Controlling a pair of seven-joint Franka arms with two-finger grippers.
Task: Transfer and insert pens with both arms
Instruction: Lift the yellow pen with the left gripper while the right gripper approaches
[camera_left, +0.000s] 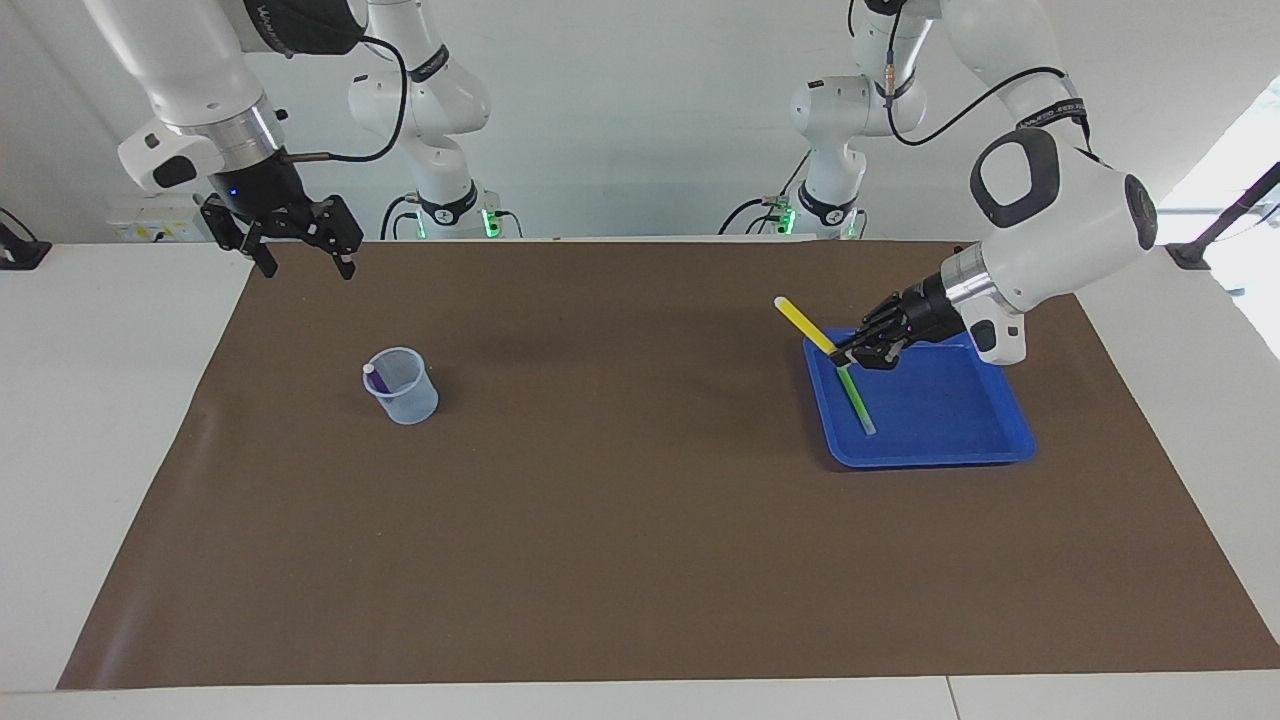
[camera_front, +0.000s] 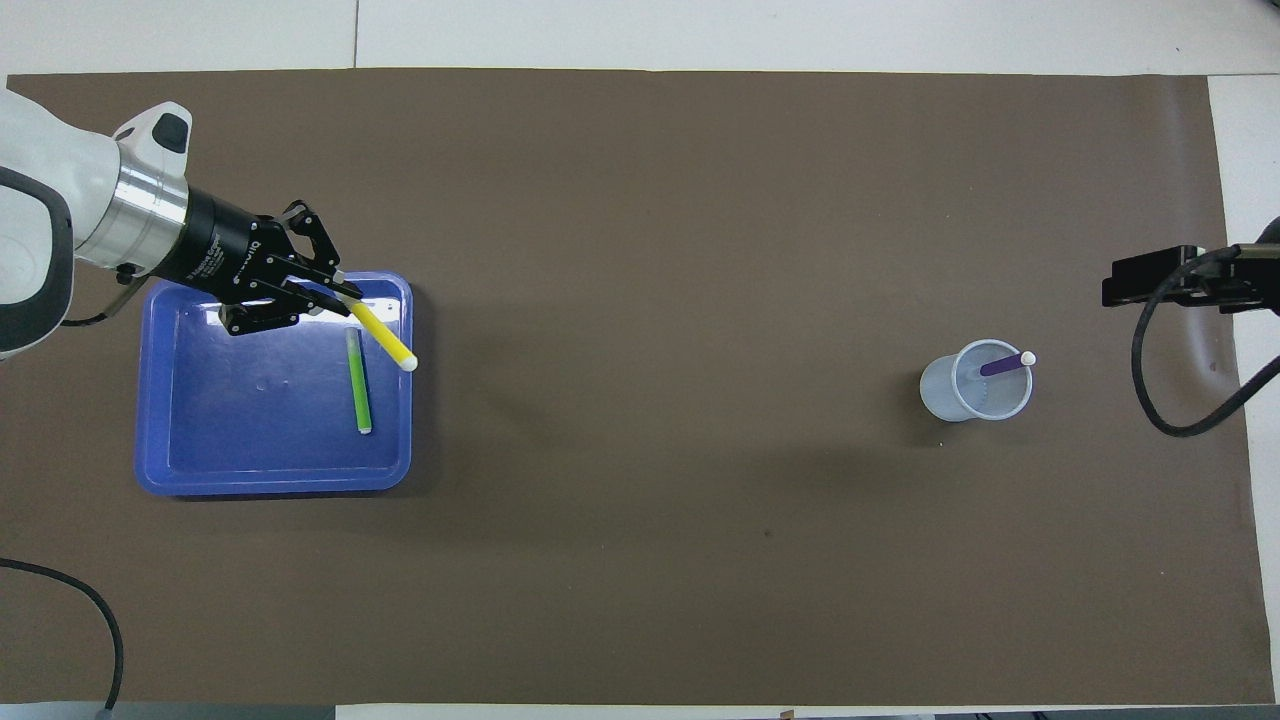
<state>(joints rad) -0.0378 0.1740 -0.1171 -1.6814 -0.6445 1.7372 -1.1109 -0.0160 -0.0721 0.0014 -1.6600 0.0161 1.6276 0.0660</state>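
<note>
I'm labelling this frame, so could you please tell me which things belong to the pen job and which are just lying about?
Part of the job:
- yellow pen, held up by the left hand
- green pen, lying in the blue tray
- purple pen, standing in the cup
- right hand, open

Just lying about:
- brown mat
- two small arms

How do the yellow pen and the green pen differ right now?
The yellow pen is raised and tilted, gripped by the left claw; the green pen lies flat in the blue tray, untouched. Both are slim sticks over the tray.
</note>
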